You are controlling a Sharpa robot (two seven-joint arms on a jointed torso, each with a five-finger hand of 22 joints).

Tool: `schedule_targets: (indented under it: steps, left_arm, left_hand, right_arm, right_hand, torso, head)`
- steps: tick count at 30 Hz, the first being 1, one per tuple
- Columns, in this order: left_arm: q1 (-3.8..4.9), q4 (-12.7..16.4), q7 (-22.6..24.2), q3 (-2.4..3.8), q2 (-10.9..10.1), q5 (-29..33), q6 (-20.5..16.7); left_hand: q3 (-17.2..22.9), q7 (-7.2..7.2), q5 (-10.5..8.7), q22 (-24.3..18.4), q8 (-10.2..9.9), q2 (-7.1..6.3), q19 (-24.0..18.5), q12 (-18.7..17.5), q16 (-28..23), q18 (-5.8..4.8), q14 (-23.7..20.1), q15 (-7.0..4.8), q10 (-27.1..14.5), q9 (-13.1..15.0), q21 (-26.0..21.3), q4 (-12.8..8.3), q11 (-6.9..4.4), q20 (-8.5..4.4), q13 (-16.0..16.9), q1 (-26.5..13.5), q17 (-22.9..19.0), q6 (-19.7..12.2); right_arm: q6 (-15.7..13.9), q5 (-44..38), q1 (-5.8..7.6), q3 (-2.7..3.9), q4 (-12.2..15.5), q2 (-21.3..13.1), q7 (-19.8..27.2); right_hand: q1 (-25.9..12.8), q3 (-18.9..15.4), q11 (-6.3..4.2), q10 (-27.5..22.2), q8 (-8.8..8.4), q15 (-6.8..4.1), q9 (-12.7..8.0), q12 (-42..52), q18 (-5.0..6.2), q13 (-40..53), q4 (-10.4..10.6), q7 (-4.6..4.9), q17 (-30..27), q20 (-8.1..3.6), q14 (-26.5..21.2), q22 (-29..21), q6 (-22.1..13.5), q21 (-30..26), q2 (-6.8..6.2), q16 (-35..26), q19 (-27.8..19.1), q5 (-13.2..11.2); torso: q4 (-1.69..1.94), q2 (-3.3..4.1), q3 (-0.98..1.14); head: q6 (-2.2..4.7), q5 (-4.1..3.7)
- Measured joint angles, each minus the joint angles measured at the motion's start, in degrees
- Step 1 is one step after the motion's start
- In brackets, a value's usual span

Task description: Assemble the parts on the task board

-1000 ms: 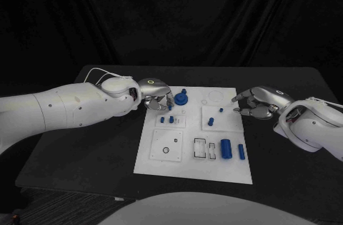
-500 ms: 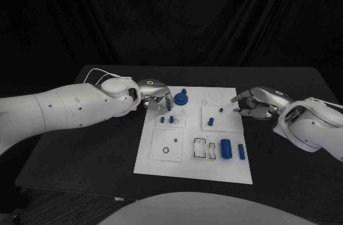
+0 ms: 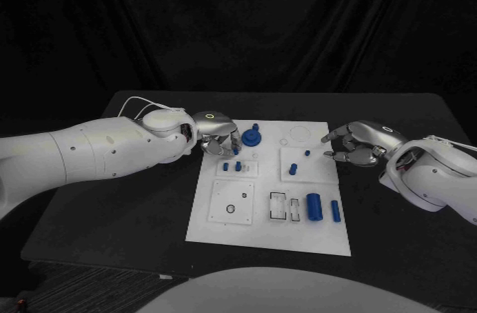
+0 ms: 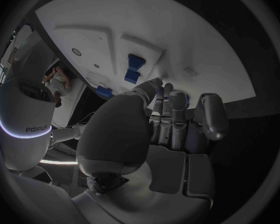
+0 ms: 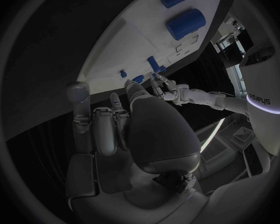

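The task board [image 3: 270, 223] lies in the middle of the black desk [image 3: 139, 203], long side running from 12 to 6 o'clock.

The left hand [image 3: 215, 135] sits over the board's corner at about 11 o'clock, fingers [image 4: 170, 115] curled downward beside the round blue part [image 3: 252, 138] that stands near the board's far edge. From the head view the fingertips are near that part, but whether they touch it or pinch anything cannot be told; the left wrist view shows the fingers bent close together over the white surface with two small blue parts [image 4: 133, 68] beyond them, and no piece clearly in the grasp.

The right hand [image 3: 356, 144] hovers at the board's edge at about 2 o'clock, fingers [image 5: 102, 125] curled inward and apparently holding nothing. A tiny blue part [image 3: 307, 152] stands on the board just beside its fingertips, apart from them.

Elsewhere on the board: two short blue pegs [image 3: 231, 166] towards 10 o'clock of centre, one blue peg [image 3: 294, 167] right of centre, and a thick blue cylinder [image 3: 314, 207] with a slimmer blue cylinder [image 3: 336, 211] beside it at about 4 o'clock.
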Motion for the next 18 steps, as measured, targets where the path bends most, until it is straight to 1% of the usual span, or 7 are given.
schedule_targets:
  steps: [10, 12, 13, 15, 17, 18]
  left_arm:
    - [-0.14, -0.21, -0.03, 0.01, 0.11, 0.04, 0.01]
    - [-0.16, -0.24, -0.04, 0.01, 0.11, 0.05, 0.05]
    - [-0.19, -0.24, -0.06, 0.01, 0.08, 0.05, 0.09]
    - [-0.27, -0.27, -0.13, -0.03, 0.0, 0.05, 0.22]
    - [-0.41, -0.38, -0.31, -0.17, -0.1, 0.0, 0.52]
    - [-0.47, -0.43, -0.42, -0.2, -0.17, -0.03, 0.61]
  left_hand:
    - [0.16, 0.08, 0.0, 0.0, -0.02, -0.07, -0.14, -0.23, -0.33, 0.0, -0.2, 0.21, 0.0, -0.01, -0.23, -0.16, 0.0, 0.14, -0.15, -0.07, -0.2, -0.09]
    - [0.19, -0.04, 0.0, 0.0, -0.36, -0.07, -0.42, -0.73, -0.34, 0.0, -0.41, 0.42, 0.0, -0.14, -0.54, -0.19, 0.0, 0.0, -0.38, -0.07, -0.4, -0.21]
    - [0.29, -0.04, -0.09, 0.0, -0.66, -0.07, -0.41, -1.04, -0.56, 0.0, -0.54, 0.29, 0.0, -0.26, -0.54, -0.29, 0.0, 0.0, -0.52, -0.07, -0.52, -0.84]
    - [0.32, -0.46, -1.59, 0.0, -1.53, -0.28, -0.62, -1.52, -0.67, 0.0, -0.62, 0.21, 0.0, -0.71, -0.96, -0.31, 0.0, 0.21, -0.86, -0.29, -0.72, -2.35]
    - [0.36, -1.13, -3.62, 0.0, -2.61, -0.92, -0.68, -2.22, -1.03, 0.0, -1.04, 0.19, 0.0, -1.54, -1.33, -0.16, 0.0, 0.27, -1.24, -0.95, -1.01, -5.25]
    - [0.14, -1.64, -4.69, 0.0, -2.78, -1.35, -0.82, -2.48, -1.03, 0.0, -1.04, 0.19, -0.04, -1.96, -1.33, 0.35, 0.04, 0.42, -1.4, -1.38, -1.09, -7.0]
  right_arm:
    - [0.03, 0.0, -0.01, 0.0, -0.03, 0.02, -0.04]
    - [0.03, 0.0, -0.02, 0.0, -0.03, 0.01, -0.04]
    - [0.03, 0.0, -0.02, 0.0, -0.03, 0.0, -0.05]
    - [0.03, 0.0, -0.02, 0.0, -0.04, -0.02, -0.05]
    - [0.03, 0.0, -0.02, 0.0, -0.04, -0.04, -0.06]
    - [0.03, 0.0, -0.02, 0.0, -0.04, -0.05, -0.07]
  right_hand:
    - [0.0, 0.0, 0.0, 0.0, 0.0, 0.0, 0.0, -0.01, 0.0, 0.0, 0.0, 0.0, 0.0, 0.0, 0.0, 0.0, 0.0, 0.0, 0.0, 0.0, 0.0, 0.0]
    - [0.0, 0.0, 0.0, 0.0, 0.0, 0.0, 0.0, 0.0, 0.0, 0.0, 0.0, 0.0, 0.0, 0.0, 0.0, 0.0, 0.0, 0.0, 0.0, 0.0, 0.0, 0.0]
    - [0.0, 0.09, 0.0, 0.0, 0.0, 0.0, -0.02, 0.0, 0.0, 0.0, -0.09, 0.0, 0.0, 0.0, 0.0, 0.0, 0.0, 0.0, 0.0, 0.0, 0.0, 0.0]
    - [0.0, 0.17, 0.0, 0.0, 0.0, 0.0, -0.05, 0.0, 0.0, 0.0, -0.17, 0.0, 0.0, 0.0, 0.0, 0.0, 0.0, -0.22, 0.0, 0.0, 0.0, 0.0]
    - [0.0, 0.17, 0.0, 0.0, 0.0, 0.0, -0.05, 0.01, 0.0, 0.0, -0.17, 0.0, 0.0, 0.0, 0.0, 0.0, 0.0, -0.33, 0.0, 0.0, 0.0, 0.0]
    - [0.0, 0.17, 0.0, 0.0, 0.0, 0.0, -0.05, 0.01, 0.01, 0.0, -0.17, 0.0, 0.0, 0.0, 0.0, 0.0, 0.0, -0.33, 0.0, 0.0, 0.0, 0.0]
  torso:
    - [-0.02, -0.02, 0.0]
    - [-0.01, -0.02, 0.0]
    - [-0.01, -0.02, 0.0]
    - [0.01, -0.02, 0.0]
    - [0.02, -0.02, 0.0]
    - [0.03, -0.02, 0.0]
  head:
    - [0.0, 0.02]
    - [0.0, 0.02]
    - [0.0, -0.02]
    - [0.0, -0.04]
    - [0.0, -0.07]
    - [0.0, -0.08]
